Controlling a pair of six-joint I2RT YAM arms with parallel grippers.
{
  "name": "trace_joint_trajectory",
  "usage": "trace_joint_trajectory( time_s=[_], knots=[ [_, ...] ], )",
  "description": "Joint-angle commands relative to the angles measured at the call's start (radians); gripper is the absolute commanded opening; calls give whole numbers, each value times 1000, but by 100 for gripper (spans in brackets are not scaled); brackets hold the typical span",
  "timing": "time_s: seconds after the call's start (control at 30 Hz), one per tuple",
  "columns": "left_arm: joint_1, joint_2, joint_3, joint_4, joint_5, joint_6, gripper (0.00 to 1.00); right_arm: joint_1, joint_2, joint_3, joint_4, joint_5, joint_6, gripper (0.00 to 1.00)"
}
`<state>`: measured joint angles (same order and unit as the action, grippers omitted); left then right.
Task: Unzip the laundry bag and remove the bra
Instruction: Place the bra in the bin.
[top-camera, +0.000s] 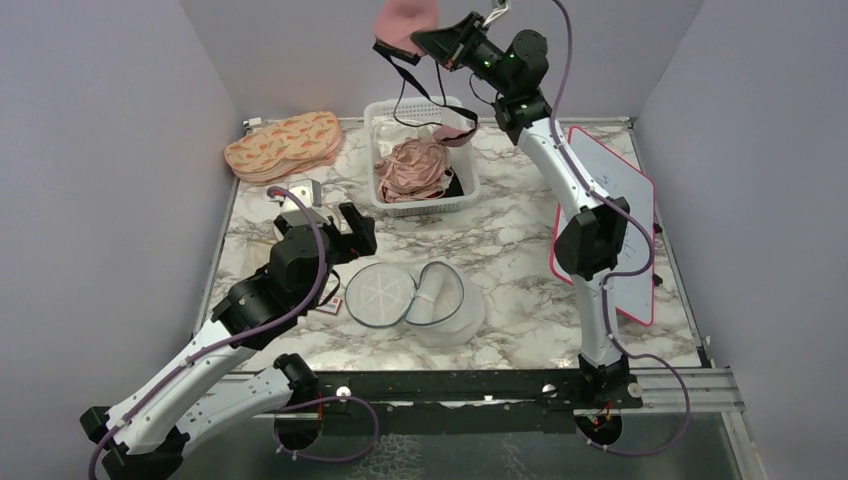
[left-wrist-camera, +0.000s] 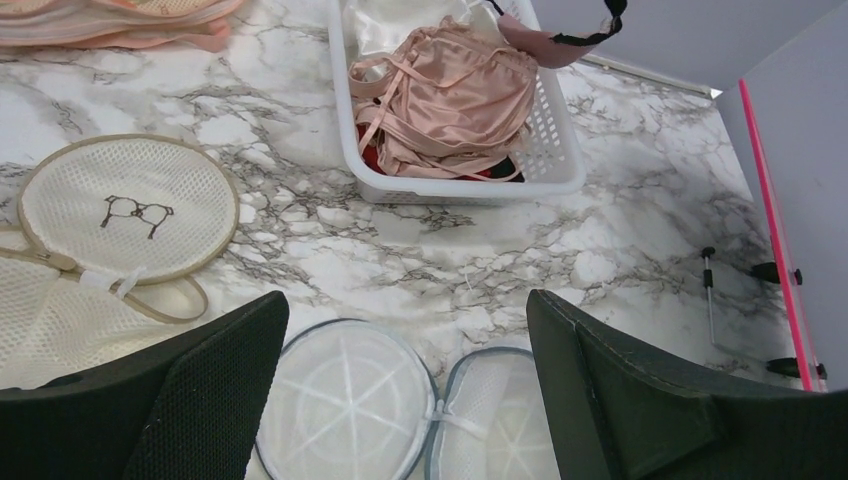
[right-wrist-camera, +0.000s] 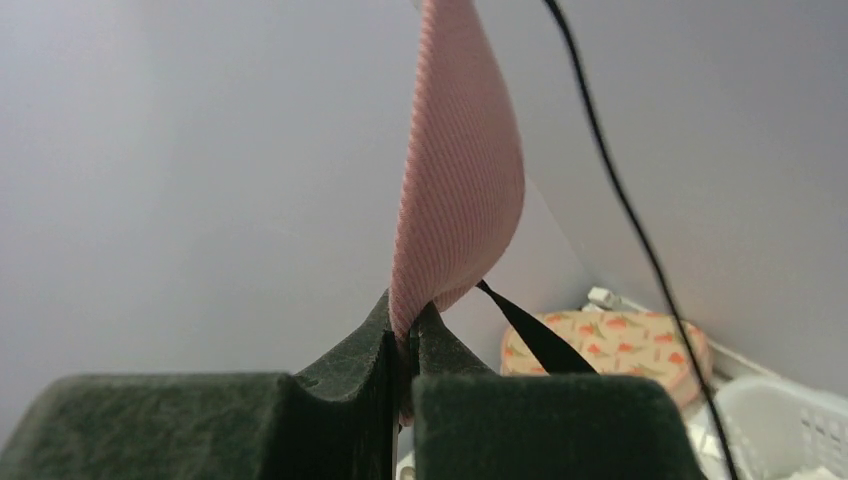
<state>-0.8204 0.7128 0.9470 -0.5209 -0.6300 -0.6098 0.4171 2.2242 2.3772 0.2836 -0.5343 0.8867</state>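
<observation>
The round white mesh laundry bag (top-camera: 415, 297) lies open in two halves on the marble table, also in the left wrist view (left-wrist-camera: 345, 400). My left gripper (top-camera: 350, 232) is open and empty, just behind and left of the bag. My right gripper (top-camera: 425, 42) is raised high at the back, shut on the dusty-pink bra (top-camera: 405, 22). One cup stands up from the jaws in the right wrist view (right-wrist-camera: 455, 190). Its black straps hang down, and the other cup (top-camera: 455, 135) dangles at the white basket's far right rim.
The white slotted basket (top-camera: 468, 195) holds peach satin cloth (top-camera: 412, 168). A floral pouch (top-camera: 283, 145) lies at the back left. A cream mesh pouch (left-wrist-camera: 125, 205) lies left of the bag. A pink-edged board (top-camera: 615, 215) stands on the right.
</observation>
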Motion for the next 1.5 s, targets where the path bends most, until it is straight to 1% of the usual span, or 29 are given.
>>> trace_joint_trajectory(
  time_s=[0.0, 0.3, 0.4, 0.53, 0.77, 1.0, 1.13, 1.37, 1.47],
  knots=[
    [-3, 15, -20, 42, -4, 19, 83, 3, 6, 20, 8, -36, -19, 1],
    [-3, 24, -24, 64, 9, 19, 83, 5, 2, 32, 3, -37, -8, 1],
    [-3, 19, -29, 64, 14, 15, 83, 5, 8, 46, 27, -57, 37, 1],
    [-4, 15, -31, 65, 15, 13, 83, 17, 17, 154, 24, -49, 60, 1],
    [-4, 18, -30, 65, 15, 10, 83, 22, -82, 151, 91, -15, 72, 1],
    [-4, 36, -29, 77, 26, 8, 83, 22, -101, 188, 117, -3, 85, 1],
    [-4, 38, -27, 80, 29, 10, 83, 22, -95, 135, 118, -5, 84, 1],
    [-4, 29, -32, 80, 28, 14, 83, 23, -30, 51, 131, -80, 133, 1],
    [-3, 27, -37, 80, 24, 16, 83, 28, -50, -57, 153, -68, 109, 1]
  ],
)
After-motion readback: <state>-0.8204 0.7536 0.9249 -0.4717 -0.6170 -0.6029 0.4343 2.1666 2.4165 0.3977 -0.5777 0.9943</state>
